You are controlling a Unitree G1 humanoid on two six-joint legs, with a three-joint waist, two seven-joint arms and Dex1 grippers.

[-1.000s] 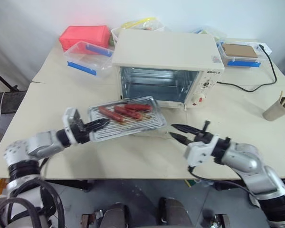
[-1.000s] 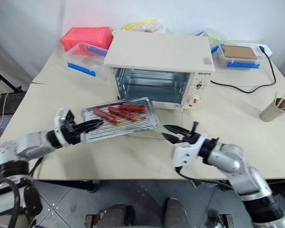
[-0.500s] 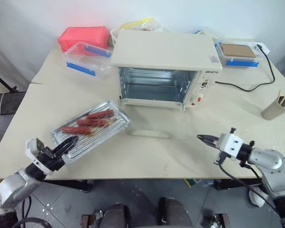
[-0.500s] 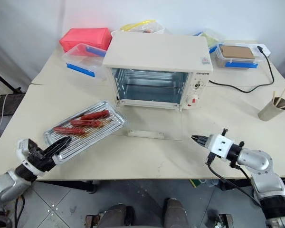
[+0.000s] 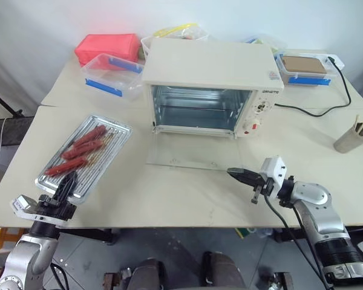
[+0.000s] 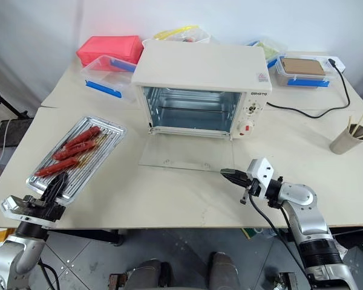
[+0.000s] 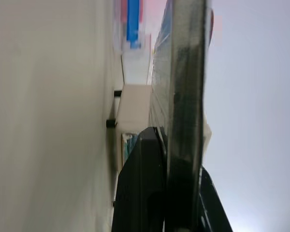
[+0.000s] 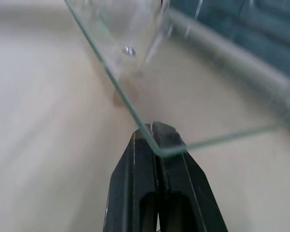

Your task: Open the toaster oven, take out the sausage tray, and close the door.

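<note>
While oven [image 5: 212, 84] gapes, we see L gripper [image 5: 65, 184] clamped on sausage tray [image 5: 85, 157] edge, R gripper [image 5: 237, 175] closed (tips at door [image 5: 187, 156] corner).

The cream-white boxy toaster oven [image 5: 212, 84] carried a short line of dark lettering atop its right-side control panel [image 5: 263, 109], too small to read, plus a small, equally illegible corner sticker [image 5: 272, 75].

Red box [image 5: 107, 46]: desk's far left corner
Blue-clipped clear box [image 5: 112, 74]: just before it
Cup [image 5: 351, 140]: desk's right edge, holding sticks
</note>
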